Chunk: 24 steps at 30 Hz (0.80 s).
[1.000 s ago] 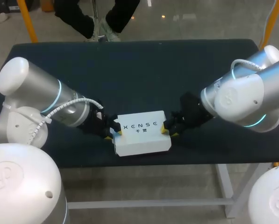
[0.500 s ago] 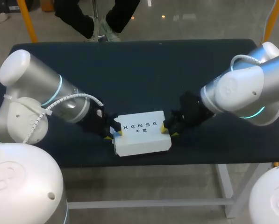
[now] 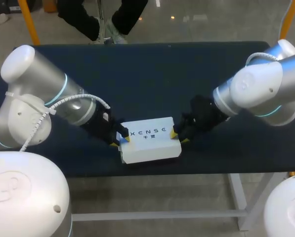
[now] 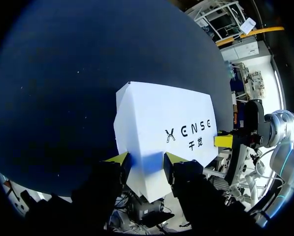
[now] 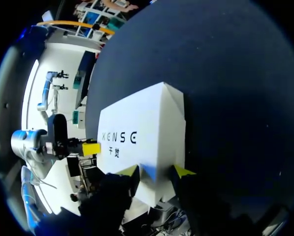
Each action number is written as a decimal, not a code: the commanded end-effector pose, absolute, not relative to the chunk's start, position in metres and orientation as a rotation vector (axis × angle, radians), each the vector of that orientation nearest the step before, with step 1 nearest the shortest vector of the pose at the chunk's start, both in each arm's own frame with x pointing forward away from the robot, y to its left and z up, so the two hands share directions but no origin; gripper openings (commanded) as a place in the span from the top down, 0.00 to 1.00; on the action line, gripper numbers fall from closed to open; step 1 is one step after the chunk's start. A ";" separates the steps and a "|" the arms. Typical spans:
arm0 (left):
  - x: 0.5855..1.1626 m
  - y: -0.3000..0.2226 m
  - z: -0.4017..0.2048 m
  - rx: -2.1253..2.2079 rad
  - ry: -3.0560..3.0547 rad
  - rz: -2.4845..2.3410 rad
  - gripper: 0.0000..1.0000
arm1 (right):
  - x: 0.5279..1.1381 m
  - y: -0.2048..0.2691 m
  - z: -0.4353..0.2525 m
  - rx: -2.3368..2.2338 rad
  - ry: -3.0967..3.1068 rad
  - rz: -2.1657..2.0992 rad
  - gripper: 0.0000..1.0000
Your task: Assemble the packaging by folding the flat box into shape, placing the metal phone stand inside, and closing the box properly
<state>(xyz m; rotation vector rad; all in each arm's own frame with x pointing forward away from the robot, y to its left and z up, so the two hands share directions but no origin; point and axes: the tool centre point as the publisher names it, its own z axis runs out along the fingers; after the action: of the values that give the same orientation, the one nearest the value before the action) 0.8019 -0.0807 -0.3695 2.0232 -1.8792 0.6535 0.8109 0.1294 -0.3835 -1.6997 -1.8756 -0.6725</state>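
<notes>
Box (image 3: 151, 143) sits near the table's front edge, closed up: white cardboard, matte, a flat rectangular block with crisp folded edges and dark print on the top face. It lies flat, slightly skewed to the edge.

Left gripper (image 3: 122, 138) is at the box's left end and right gripper (image 3: 176, 137) at its right end, so the box is bracketed between them. In the left wrist view the two yellow tips of the left gripper (image 4: 147, 160) are closed on the near end edge of the box (image 4: 161, 128) with the corner between them — gripping it. It's the same in the right wrist view: right gripper (image 5: 156, 171) has its tips closed on the opposite end of the box (image 5: 142, 132), gripping it.

Left arm (image 3: 43, 98) comes in from the left, a silver cylinder with white joint caps, pitched down toward the box, with a white cable (image 3: 78, 101) looped along it. Right arm (image 3: 258, 96) mirrors it from the right.

Table (image 3: 152, 79) — dark, matte cloth-like top running back behind the box.
</notes>
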 end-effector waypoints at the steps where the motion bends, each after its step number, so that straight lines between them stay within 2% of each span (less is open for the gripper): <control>1: 0.806 -0.084 -0.368 2.015 -1.886 0.632 0.53 | 0.814 0.130 -0.380 -1.684 -1.867 -0.658 0.53; 24: 0.816 -0.086 -0.360 1.967 -1.885 0.560 0.53 | 0.817 0.134 -0.373 -1.685 -1.843 -0.589 0.53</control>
<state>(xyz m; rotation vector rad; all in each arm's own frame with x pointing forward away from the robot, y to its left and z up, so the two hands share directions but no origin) 0.8127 -0.0815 -0.3607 1.9688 -1.8809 0.5774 0.8130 0.1314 -0.3750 -1.6951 -1.8444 -0.6052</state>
